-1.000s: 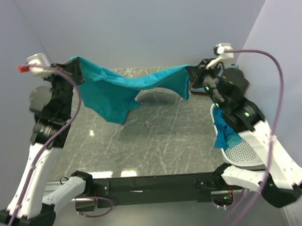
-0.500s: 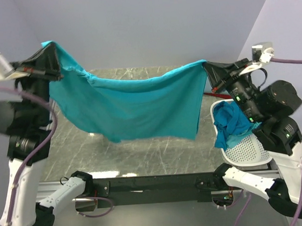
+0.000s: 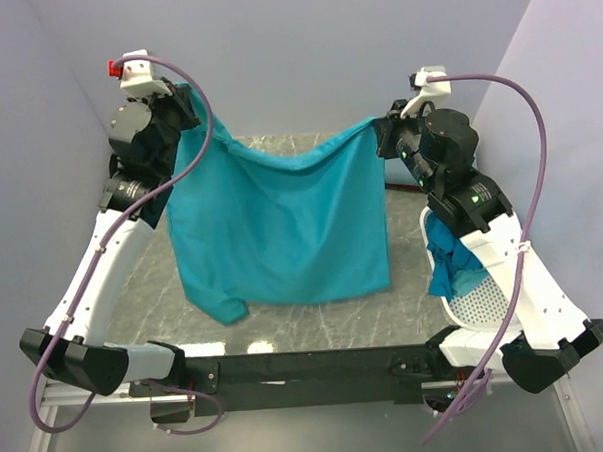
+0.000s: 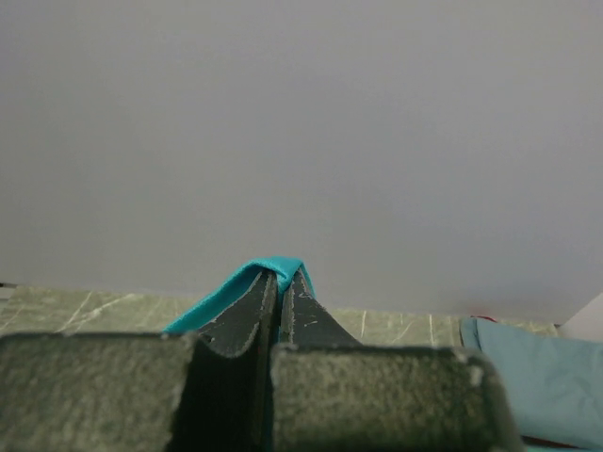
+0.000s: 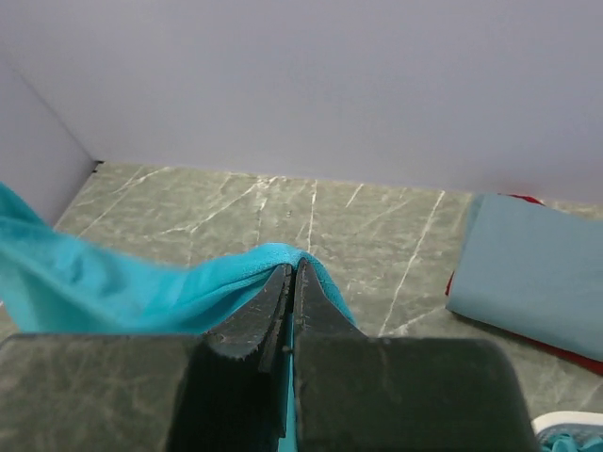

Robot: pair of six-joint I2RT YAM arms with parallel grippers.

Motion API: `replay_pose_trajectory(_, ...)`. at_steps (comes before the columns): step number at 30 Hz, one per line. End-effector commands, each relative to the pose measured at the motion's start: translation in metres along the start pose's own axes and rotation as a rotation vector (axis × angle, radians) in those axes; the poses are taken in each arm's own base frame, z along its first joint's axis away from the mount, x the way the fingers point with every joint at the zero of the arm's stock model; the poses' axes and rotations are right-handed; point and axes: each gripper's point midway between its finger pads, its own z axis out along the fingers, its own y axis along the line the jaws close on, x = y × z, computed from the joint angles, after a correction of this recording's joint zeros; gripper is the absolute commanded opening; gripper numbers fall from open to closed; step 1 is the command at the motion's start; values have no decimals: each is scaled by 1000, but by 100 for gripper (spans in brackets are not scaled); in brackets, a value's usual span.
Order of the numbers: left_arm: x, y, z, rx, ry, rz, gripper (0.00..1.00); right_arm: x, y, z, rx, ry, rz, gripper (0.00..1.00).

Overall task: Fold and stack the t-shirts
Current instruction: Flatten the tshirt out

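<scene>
A teal t-shirt (image 3: 282,227) hangs spread in the air between both arms, its lower edge and one sleeve near the table's front. My left gripper (image 3: 181,96) is shut on its upper left corner, and teal cloth (image 4: 268,268) wraps over the pinched tips. My right gripper (image 3: 381,132) is shut on the upper right corner, where cloth (image 5: 188,282) drapes left from the tips. A folded grey-blue t-shirt (image 5: 537,273) lies on a dark red one (image 5: 565,356) at the back right. More teal shirts (image 3: 453,259) spill from the basket.
A white perforated basket (image 3: 485,303) stands at the right edge under my right arm. The dark marbled table (image 3: 335,315) is walled in by grey panels at the back and both sides.
The left gripper moved inward and toward the back wall, both grippers still gripping the shirt. The shirt went from a wide stretched band to a flat sheet hanging straight down.
</scene>
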Motion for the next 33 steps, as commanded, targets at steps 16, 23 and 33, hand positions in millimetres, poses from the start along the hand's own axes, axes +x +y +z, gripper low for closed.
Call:
replay_pose_trajectory(16, -143, -17, -130, 182, -256, -5, 0, -56, 43, -86, -271, -159, 79, 0)
replay_pose_trajectory(23, -195, -21, -176, 231, -342, 9, 1, -85, 55, -129, -333, -227, 78, 0)
replay_pose_trajectory(33, -230, -33, -182, 275, -434, 39, 1, -108, 45, -143, -286, -300, 77, 0)
